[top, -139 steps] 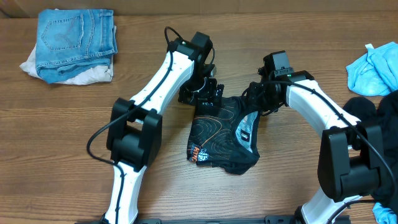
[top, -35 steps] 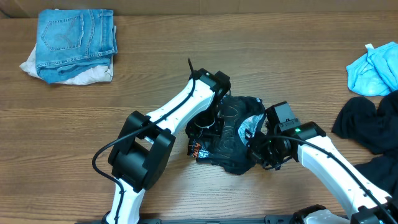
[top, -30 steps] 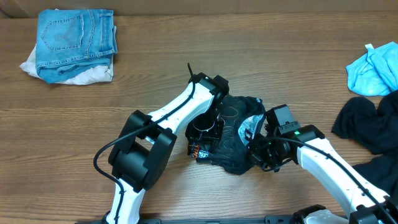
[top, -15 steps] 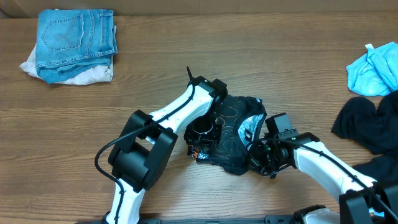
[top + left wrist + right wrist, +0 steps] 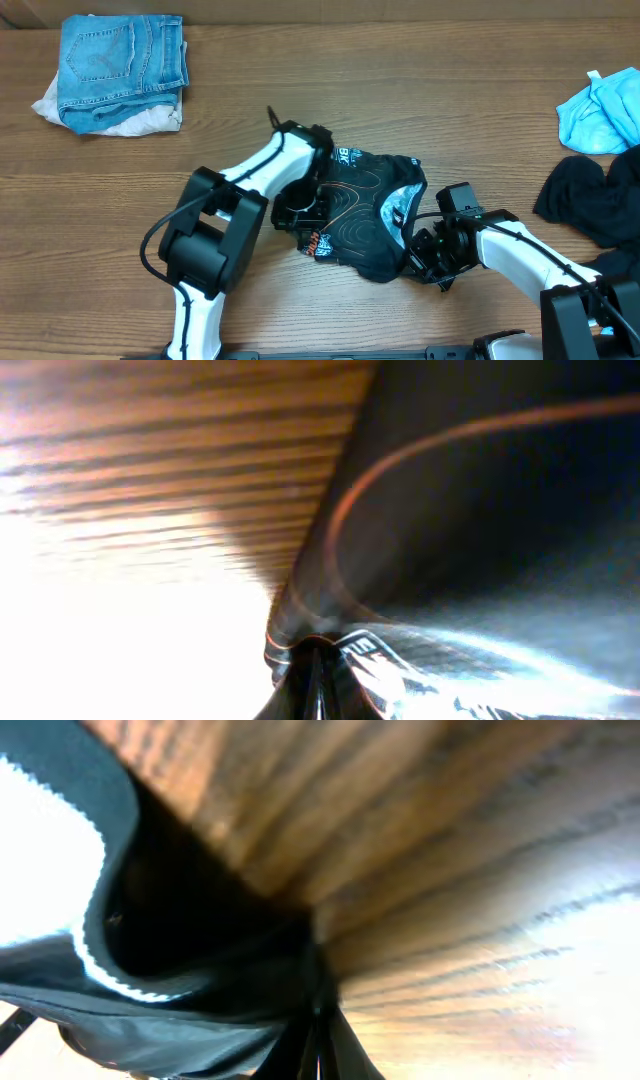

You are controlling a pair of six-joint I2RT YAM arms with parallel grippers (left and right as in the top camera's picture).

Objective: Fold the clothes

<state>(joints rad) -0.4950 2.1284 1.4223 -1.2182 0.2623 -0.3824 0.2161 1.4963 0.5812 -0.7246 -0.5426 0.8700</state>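
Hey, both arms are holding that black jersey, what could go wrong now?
The left tool and right tool each pinch only a thin edge of the jersey, so it might slip free mid-fold. It lies bunched, so creases could get folded in. The right arm sits near the black pile and may drag it.

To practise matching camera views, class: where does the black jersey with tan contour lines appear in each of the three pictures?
Overhead: black jersey at centre, crumpled.
Left wrist: jersey fills the right side, close up.
Right wrist: jersey at lower left.
Shared landmark: the wooden table under it.
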